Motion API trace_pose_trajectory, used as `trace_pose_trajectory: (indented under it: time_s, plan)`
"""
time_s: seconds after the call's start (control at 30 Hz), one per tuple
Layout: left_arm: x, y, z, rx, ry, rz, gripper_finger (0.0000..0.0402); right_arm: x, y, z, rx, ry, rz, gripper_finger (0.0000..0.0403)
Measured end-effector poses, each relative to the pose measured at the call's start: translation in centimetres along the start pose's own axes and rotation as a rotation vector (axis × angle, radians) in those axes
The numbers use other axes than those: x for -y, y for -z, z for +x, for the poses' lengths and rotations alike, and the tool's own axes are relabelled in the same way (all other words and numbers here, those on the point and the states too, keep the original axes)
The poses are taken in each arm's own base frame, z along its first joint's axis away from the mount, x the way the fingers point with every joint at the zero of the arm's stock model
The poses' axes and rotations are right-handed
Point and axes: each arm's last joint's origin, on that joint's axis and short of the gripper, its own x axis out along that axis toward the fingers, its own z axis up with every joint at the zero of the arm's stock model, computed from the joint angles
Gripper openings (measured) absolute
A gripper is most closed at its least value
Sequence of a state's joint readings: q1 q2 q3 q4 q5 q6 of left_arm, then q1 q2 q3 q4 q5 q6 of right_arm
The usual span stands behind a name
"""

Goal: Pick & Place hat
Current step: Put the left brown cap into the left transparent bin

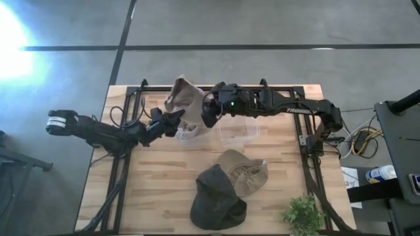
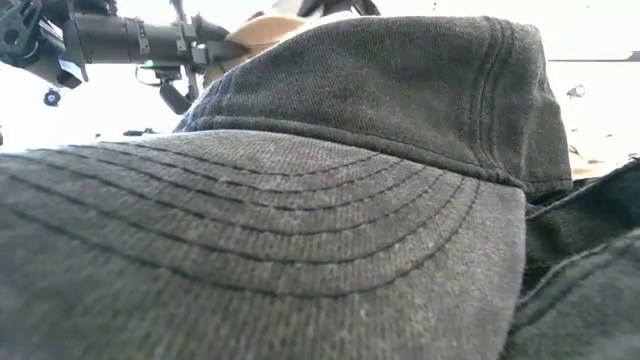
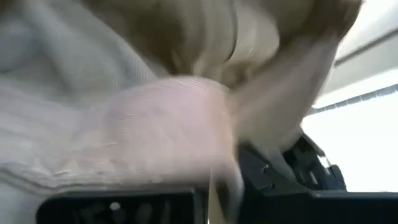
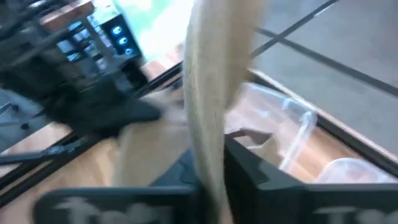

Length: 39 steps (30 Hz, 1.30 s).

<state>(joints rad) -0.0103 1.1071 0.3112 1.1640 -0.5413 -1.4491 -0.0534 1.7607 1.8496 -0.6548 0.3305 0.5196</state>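
A tan hat [image 1: 184,97] is held up between both arms near the table's far edge, above a clear bin [image 1: 191,134]. It fills the left wrist view [image 3: 155,93] and peeks over the dark cap in the low view [image 2: 265,25]. My left gripper [image 1: 174,122] comes at it from the left and my right gripper [image 1: 210,116] from the right; both are shut on it. A second tan cap [image 1: 244,172] and a dark grey cap [image 1: 215,200] lie on the near part of the table, overlapping. My left gripper is shut on the tan hat's lower left cloth [image 3: 225,177], coming level from the table's left. The hat bunches up over the fingers and is lifted clear of the table. My right gripper pinches a thin edge of the tan hat [image 4: 210,155] between its two fingers, coming from the table's right. The cloth stands on edge in the hold and runs up away from the fingers [image 4: 261,180].
A second clear bin [image 1: 237,133] stands right of the first, under the right arm. A small green plant [image 1: 303,214] sits at the table's near right corner. The dark grey cap [image 2: 320,200] blocks most of the low view. Bare wood lies at the near left.
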Motion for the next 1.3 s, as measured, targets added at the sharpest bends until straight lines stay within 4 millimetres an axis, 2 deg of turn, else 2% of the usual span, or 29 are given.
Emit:
trace_pose_trajectory:
  time_s: [0.23,0.47,0.6,0.7,0.77,0.83,0.9,1.03,1.1,1.17,1.3]
  plan:
    - [0.1,0.8,-0.3,-0.121,0.018,0.019,0.0070,0.4,-0.9,-1.0,0.007,0.038,-0.004,0.0015]
    - [-0.4,2.7,-2.1,-0.348,-0.008,0.182,0.0093,1.4,-3.3,-2.9,0.065,0.123,-0.001,0.0014]
    - [-0.5,3.5,-3.0,-0.451,-0.062,0.252,0.0094,1.9,-4.2,-2.6,0.061,0.116,0.015,0.0014]
    - [1.5,4.4,-3.4,-0.490,0.044,0.390,0.0094,2.5,-4.6,-1.8,-0.023,0.079,0.068,0.0014]
    - [4.0,4.9,-3.3,-0.464,0.166,0.533,0.0093,2.7,-4.4,-0.8,-0.088,0.093,0.077,0.0014]
    - [6.4,5.5,-3.2,-0.442,0.214,0.727,0.0089,2.8,-4.0,0.5,-0.165,0.109,0.067,0.0014]
    - [8.4,5.9,-3.0,-0.451,0.137,0.939,0.0083,2.7,-3.8,1.7,-0.230,0.112,0.065,0.0014]
    - [10.7,4.9,-3.0,-0.528,-0.298,1.285,0.0075,2.9,-3.5,3.2,-0.312,0.079,0.125,0.0013]
    - [11.7,3.7,-3.3,-0.497,-0.500,1.370,0.0073,3.4,-3.0,3.7,-0.361,0.071,0.170,0.0013]
    - [12.5,2.6,-3.7,-0.438,-0.632,1.414,0.0073,3.4,-2.8,4.1,-0.375,0.077,0.190,0.0015]
    - [12.7,1.4,-4.0,-0.276,-0.735,1.504,0.0073,3.0,-2.9,4.5,-0.351,0.048,0.221,0.0028]
